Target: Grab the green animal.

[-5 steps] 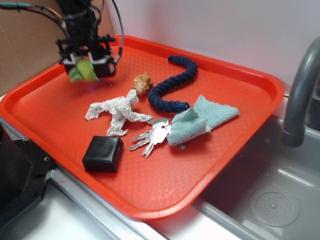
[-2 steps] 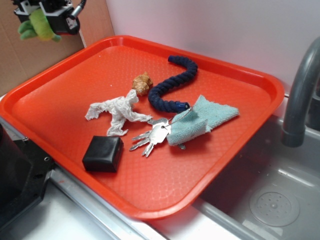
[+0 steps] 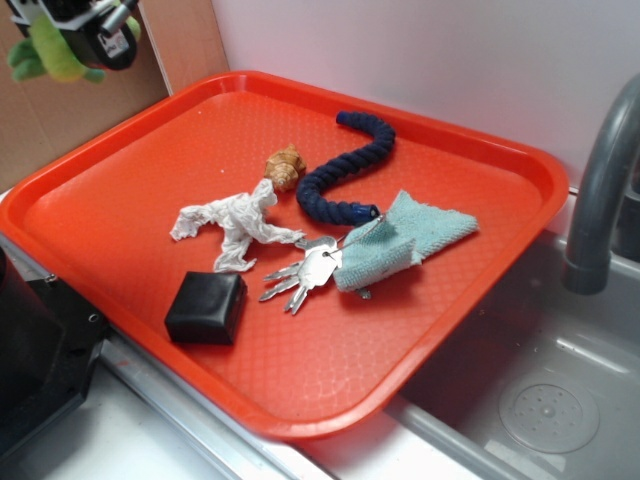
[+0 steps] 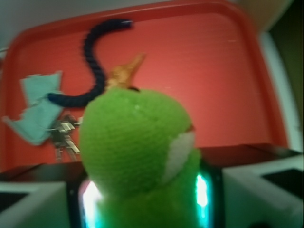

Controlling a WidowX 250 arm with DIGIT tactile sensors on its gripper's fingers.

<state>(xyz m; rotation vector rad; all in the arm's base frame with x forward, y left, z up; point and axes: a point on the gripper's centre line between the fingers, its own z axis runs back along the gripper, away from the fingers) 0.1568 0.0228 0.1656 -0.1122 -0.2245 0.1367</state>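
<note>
High above the orange tray's (image 3: 90, 190) far-left corner, my gripper (image 3: 62, 25) is clamping the green animal (image 3: 50, 52). I'm seeing it dangling clear.

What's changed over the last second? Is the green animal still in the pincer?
Yes. The pincer stayed shut on the green animal and carried it up and left, from just above the tray's far-left corner to the frame's top-left edge, clear of the tray. The rope, keys, cloth and black box have not moved.
</note>
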